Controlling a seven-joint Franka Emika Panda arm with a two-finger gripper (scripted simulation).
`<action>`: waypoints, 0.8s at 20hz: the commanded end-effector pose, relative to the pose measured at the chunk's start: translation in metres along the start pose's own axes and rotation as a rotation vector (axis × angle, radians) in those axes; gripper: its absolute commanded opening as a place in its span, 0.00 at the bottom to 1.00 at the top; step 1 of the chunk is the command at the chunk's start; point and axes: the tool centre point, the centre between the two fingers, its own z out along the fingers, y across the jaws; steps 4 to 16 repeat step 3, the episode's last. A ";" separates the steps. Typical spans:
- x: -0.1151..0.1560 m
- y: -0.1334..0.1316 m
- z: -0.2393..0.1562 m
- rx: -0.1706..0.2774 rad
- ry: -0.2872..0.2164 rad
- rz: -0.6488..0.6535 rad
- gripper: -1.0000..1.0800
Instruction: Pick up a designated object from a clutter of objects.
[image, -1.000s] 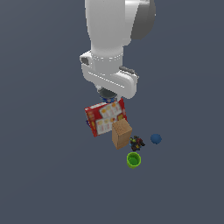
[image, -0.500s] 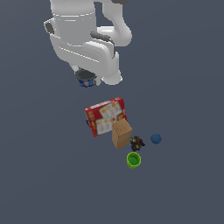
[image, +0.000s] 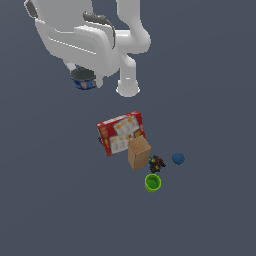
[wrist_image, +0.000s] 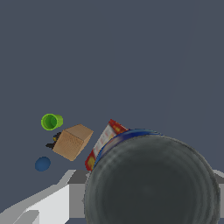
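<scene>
Change since 1 second ago: the arm was low over the red box (image: 121, 133) then. It has since risen and swung toward the exterior view's left, and it now sits high, well clear of the pile.

The can (image: 83, 80) travelled with it. It hangs under the end effector (image: 84, 76) in the exterior view, dark top and blue band showing, well apart from everything on the worktop (image: 210, 200). In the wrist view the can's grey top (wrist_image: 151, 181) fills the near field, with the blue rim just visible along its edge.

End effector: closed on the can. The fingers themselves are mostly hidden behind the can and the white housing, so the exact opening cannot be read; the grip is judged from the can being airborne with the arm.

Meaning for the task: the pick looks essentially done, the can lifted out and the rest of the group undisturbed. What remains is only to hold it steady. Risk: slip of a smooth round can.

Count, worktop:
- 1 red box, tilted up
- 1 cardboard block (image: 138, 153), touching the red box's edge
- 1 green cup (image: 153, 183), near the block
- 1 blue ball (image: 178, 158), apart to the exterior view's right
- 1 dark mixed-colour bit (image: 156, 163), between block and ball
- 1 purple-blue bit, behind the red box's left edge

Count, in the air: 1 can. Total at least 7 items.
</scene>
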 end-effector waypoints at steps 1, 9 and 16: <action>0.002 0.001 -0.004 0.000 0.000 -0.001 0.00; 0.002 0.002 -0.004 0.000 0.000 -0.001 0.00; 0.002 0.002 -0.004 0.000 0.000 -0.001 0.00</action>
